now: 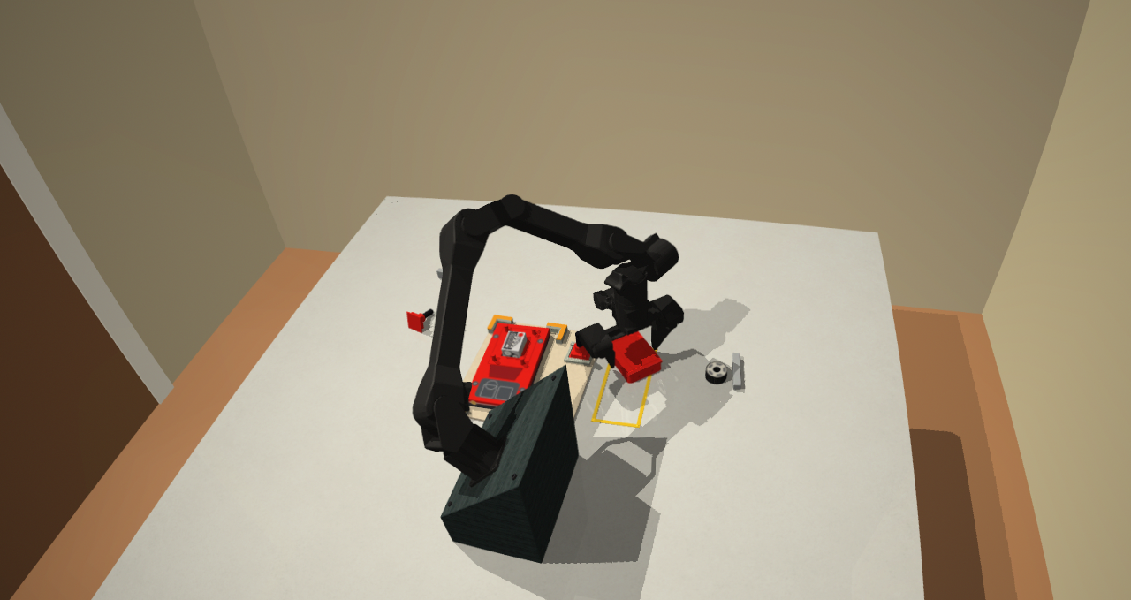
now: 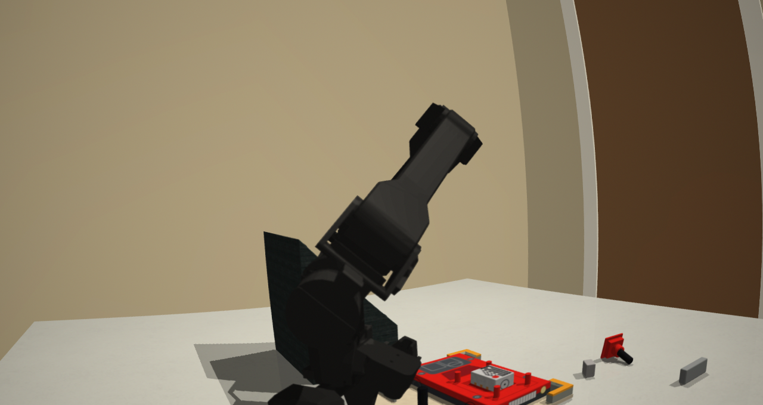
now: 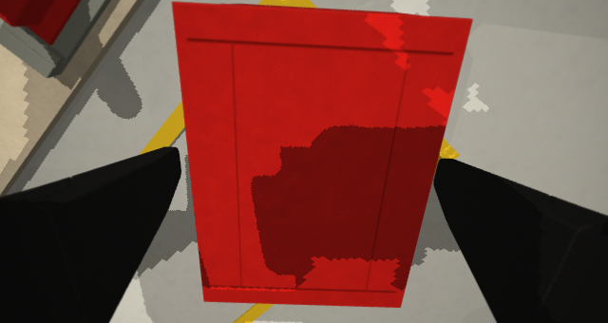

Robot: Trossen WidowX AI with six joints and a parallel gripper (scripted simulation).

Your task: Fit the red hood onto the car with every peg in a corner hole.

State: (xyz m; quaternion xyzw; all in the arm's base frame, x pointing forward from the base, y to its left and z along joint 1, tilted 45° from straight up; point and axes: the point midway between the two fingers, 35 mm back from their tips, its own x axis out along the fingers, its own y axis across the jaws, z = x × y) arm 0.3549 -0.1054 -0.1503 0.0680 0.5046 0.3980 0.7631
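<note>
Gripper spread wide, grasping nothing, lowered over the hood with one finger on each side. In the wrist view the fingers flank the hood's long sides with a sliver of table showing between each tip and the red shell; no contact visible. Arm shadow covers the lower middle of the flat roof.

Hood lies on the table, at the far end of a yellow outline, just right of the jig. Top view shows it slightly turned relative to that outline.

Chassis sits in the jig, orange corner brackets at its far end, grey engine on the deck. Exterior view shows red pegs standing up around the engine, all uncovered.

Small red part between jig and hood, partly hidden behind the near finger. Another red part with a black stub lies left of the jig, well apart. Black-and-silver wheel with a grey bar beside it, right of the hood.

Arm rises from a dark wedge-shaped base at the near side, arches over the chassis and drops at the wrist onto the hood.
</note>
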